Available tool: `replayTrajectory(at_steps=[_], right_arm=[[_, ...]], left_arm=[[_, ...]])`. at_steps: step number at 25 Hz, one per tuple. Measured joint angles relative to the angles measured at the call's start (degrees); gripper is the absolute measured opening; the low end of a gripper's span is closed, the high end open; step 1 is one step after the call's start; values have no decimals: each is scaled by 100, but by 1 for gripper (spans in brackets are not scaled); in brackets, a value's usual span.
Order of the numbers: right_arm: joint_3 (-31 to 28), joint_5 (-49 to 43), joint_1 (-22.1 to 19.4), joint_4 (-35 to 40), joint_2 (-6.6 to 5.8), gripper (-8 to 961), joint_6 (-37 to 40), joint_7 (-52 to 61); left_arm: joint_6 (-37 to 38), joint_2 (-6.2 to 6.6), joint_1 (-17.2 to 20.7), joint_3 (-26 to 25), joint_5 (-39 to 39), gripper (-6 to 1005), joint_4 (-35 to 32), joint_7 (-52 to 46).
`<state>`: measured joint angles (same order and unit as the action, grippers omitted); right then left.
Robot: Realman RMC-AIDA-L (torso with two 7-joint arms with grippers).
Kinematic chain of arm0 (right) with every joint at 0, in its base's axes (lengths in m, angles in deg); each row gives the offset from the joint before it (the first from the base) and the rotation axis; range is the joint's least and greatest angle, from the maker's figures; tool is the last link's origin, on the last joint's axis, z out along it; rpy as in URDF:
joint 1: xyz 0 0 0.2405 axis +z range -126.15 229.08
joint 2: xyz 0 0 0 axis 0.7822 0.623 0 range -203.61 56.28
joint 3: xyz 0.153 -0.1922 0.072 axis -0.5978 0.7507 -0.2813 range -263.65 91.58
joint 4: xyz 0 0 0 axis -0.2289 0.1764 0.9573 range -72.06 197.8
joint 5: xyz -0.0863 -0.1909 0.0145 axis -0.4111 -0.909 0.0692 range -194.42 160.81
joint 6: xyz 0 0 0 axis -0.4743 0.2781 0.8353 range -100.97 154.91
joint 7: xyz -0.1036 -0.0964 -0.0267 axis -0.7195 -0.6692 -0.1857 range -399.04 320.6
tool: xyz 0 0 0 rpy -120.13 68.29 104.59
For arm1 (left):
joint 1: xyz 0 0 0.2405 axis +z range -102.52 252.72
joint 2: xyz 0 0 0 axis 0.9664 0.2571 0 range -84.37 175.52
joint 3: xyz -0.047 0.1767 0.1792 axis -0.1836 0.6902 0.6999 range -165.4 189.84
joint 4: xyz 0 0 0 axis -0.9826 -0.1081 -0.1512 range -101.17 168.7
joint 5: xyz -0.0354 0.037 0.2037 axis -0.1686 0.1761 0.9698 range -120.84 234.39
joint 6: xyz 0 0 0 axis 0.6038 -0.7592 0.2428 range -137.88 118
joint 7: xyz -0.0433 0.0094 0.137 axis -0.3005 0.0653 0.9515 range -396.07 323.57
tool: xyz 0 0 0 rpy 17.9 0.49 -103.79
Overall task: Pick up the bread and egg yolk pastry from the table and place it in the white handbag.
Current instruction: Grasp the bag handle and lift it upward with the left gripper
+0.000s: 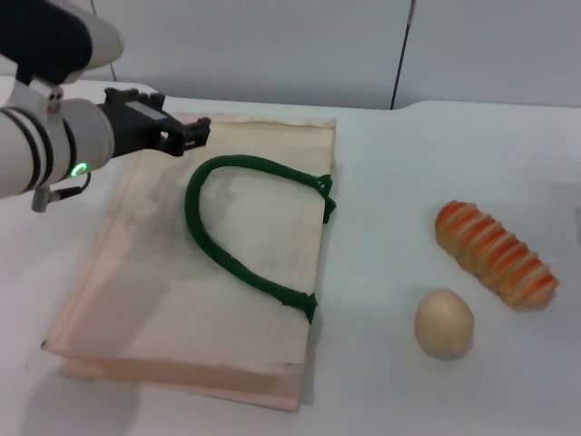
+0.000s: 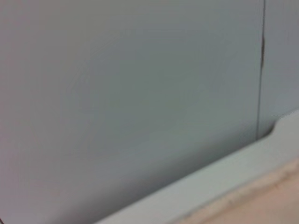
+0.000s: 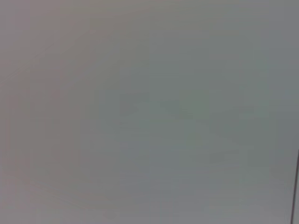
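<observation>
Two food items lie untouched on the white table (image 1: 390, 182), well apart from the white handbag (image 1: 182, 300): the bread (image 1: 496, 253) sits at the robot's right, and the egg yolk pastry (image 1: 444, 322) rests just beside it, nearer the robot. The left gripper (image 1: 194, 134) hovers over the bag's far edge, empty; its fingers are spread. The right gripper shows in no view, its wrist camera facing only a blank grey wall. The bag lies flat, its mouth apparently closed, so the likeliest failure is an item being set on top of the fabric, not inside, unless an edge is lifted first. The pastry is a smooth, rounded dome and may roll or slip from a pinch, perhaps nudging the loaf beside it. The bread is elongated, tan with orange-red ridges across it, and looks soft, so a hard squeeze could dent it. The bag is cream, cloth-like and limp, with a thick, twisted green rope handle (image 1: 227, 245) that could snag a finger.
</observation>
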<state>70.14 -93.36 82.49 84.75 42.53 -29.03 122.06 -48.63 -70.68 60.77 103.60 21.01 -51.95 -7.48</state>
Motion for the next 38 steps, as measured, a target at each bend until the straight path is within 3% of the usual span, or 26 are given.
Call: replayTrajectory(at_steps=[11, 18, 25, 38], right_arm=[[0, 0, 58, 0, 0, 622, 12, 0], [0, 0, 79, 0, 0, 623, 12, 0], [0, 0, 116, 0, 0, 623, 73, 0], [0, 0, 152, 0, 0, 623, 87, 0]], left_arm=[[-1611, -1, -508, -397, 548, 704, -123, -715], [-2020, 0, -672, -543, 612, 703, -123, -807], [-2783, 5, -1067, -874, 826, 701, -81, -842], [-2929, -1, -1407, -717, 974, 698, 497, -775]])
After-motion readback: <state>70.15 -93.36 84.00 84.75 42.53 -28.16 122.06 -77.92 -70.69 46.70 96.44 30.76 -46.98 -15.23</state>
